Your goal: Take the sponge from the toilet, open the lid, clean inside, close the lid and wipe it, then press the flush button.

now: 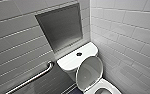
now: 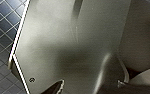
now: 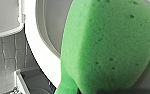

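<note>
Green sponge [image 3: 108, 47] stands closest of all, right up against the right wrist camera and off any surface, its broad pitted face turned outward. Its near end looks squeezed narrow, so I judge the right gripper closed on the sponge there, though the jaws themselves are hidden behind it. Just beyond it curves a white glossy rim of the toilet [image 1: 108, 87].

From above, the toilet sits near and to the right, against the white tiled wall. The lid [image 1: 89, 72] is raised, its greyish underside facing out, leaning back toward the tank [image 1: 71, 62], where the dark flush button [image 1: 79, 54] sits on top. A metal grab bar [image 1: 33, 77] runs along the left wall, and a grey recessed panel [image 1: 59, 26] lies farther back.

By its look, the sponge is light, soft and springy. A pinch at one narrow end suits it, leaving the wide face free for wiping. Wet, it would likely grow heavier and drip.

The left gripper looks open.
</note>
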You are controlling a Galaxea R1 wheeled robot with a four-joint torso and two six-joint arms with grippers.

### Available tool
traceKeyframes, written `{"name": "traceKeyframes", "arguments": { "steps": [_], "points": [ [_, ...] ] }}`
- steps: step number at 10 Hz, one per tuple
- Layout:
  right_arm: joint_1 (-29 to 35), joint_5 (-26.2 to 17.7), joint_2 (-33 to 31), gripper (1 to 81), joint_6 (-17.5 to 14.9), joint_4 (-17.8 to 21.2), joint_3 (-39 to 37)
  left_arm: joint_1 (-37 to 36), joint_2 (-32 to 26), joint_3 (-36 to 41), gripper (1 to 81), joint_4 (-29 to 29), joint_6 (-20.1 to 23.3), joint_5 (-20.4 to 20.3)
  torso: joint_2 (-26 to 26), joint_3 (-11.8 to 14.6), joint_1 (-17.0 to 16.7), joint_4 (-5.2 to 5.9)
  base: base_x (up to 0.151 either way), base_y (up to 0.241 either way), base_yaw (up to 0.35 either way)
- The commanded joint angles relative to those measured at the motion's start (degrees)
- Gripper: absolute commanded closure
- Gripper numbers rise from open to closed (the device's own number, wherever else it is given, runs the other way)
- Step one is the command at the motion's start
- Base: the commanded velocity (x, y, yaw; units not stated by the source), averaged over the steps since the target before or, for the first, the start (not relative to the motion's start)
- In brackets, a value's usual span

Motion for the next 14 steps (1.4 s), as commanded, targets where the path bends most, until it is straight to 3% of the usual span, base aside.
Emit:
{"name": "traceKeyframes", "arguments": {
  "steps": [1,5,7,10,14],
  "points": [
    [3.40,0.56,-5.56,81.1,0.13,-0.48,2.80,-0.48,-0.96,-0.09,1.0,0.47,-0.17,3.27,0.00,0.00,0.00,0.00,0.000,0.000,0.000],
    [7.69,-0.41,-3.02,81.1,0.05,-0.83,3.16,-0.56,-1.04,-0.09,1.0,0.39,-0.17,3.19,0.00,0.00,0.00,0.00,0.000,0.000,0.000],
    [14.63,-1.10,2.39,81.1,0.13,-0.30,1.86,-0.57,-0.96,-0.09,1.0,0.39,-0.17,3.19,0.00,0.00,0.00,0.00,0.000,0.000,0.000],
    [22.56,-5.77,13.06,81.1,0.49,1.72,-5.01,-0.57,-1.48,-0.09,1.0,-0.05,-0.17,3.27,0.00,0.00,0.00,0.00,0.000,0.000,0.000],
    [27.40,-10.51,26.69,81.1,0.49,2.34,-15.82,-0.57,-1.84,-0.09,1.0,-0.14,-0.26,3.27,0.00,0.00,0.00,0.00,0.000,0.000,0.000]
  ]
}}
